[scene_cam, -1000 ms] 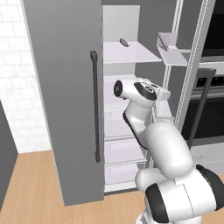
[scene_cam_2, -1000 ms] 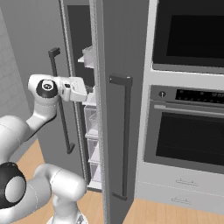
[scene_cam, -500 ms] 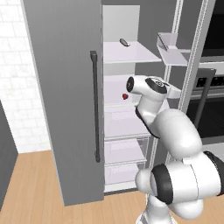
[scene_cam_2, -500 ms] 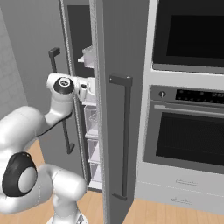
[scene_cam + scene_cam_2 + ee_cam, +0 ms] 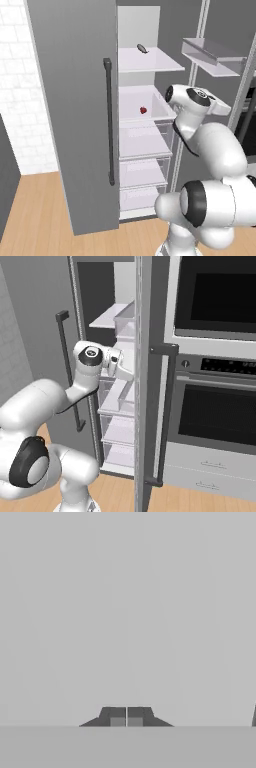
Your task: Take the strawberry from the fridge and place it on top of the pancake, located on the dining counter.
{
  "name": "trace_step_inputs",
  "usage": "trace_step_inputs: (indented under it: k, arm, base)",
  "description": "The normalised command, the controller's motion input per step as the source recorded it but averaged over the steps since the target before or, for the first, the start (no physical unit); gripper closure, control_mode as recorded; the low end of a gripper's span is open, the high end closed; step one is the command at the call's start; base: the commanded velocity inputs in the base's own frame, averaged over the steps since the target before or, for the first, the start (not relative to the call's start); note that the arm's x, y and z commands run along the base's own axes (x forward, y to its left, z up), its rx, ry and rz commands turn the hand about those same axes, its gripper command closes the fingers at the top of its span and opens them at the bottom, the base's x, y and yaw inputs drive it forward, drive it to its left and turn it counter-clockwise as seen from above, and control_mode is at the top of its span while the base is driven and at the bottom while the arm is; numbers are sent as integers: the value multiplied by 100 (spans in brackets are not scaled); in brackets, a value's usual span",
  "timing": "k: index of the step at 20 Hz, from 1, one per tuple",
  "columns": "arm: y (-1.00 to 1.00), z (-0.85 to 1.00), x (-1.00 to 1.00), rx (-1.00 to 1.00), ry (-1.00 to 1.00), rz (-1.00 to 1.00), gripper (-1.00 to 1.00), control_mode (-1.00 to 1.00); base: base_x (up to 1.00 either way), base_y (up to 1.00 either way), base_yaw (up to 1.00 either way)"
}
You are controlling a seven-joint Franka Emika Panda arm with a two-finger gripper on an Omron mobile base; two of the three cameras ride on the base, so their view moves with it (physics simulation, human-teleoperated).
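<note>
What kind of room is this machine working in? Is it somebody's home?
It looks like a home kitchen, though a computer-drawn one. A tall grey fridge stands open with white shelves and a small strawberry inside, a built-in oven sits beside it, and the floor is wood.

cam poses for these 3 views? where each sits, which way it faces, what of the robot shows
Left base view: behind-left of the arm, facing the open fridge; strawberry on a shelf; white arm lower right.
Right base view: behind-right, facing the fridge door edge and the oven; arm lower left.
Hand view: on the hand, facing flat grey; shut gripper at bottom.
Both base views share fridge and arm.
</note>
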Motion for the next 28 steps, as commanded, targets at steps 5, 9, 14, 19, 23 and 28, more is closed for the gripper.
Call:
trace_step_inputs:
  k: [5,9,14,19,23,28]
  arm:
    - [-40,-3,-46,0,0,-11,100,-100]
    - [22,38,-50,-2,0,-2,100,-100]
    - [92,62,-75,-2,8,10,100,-100]
    - [90,45,-70,-5,17,39,100,-100]
    - [63,17,-63,-2,25,56,100,-100]
    - [68,0,-59,0,26,53,100,-100]
  base:
    - [0,0,0]
    - [0,0,0]
    - [0,0,0]
    - [0,0,0]
    - [0,0,0]
    - [0,0,0]
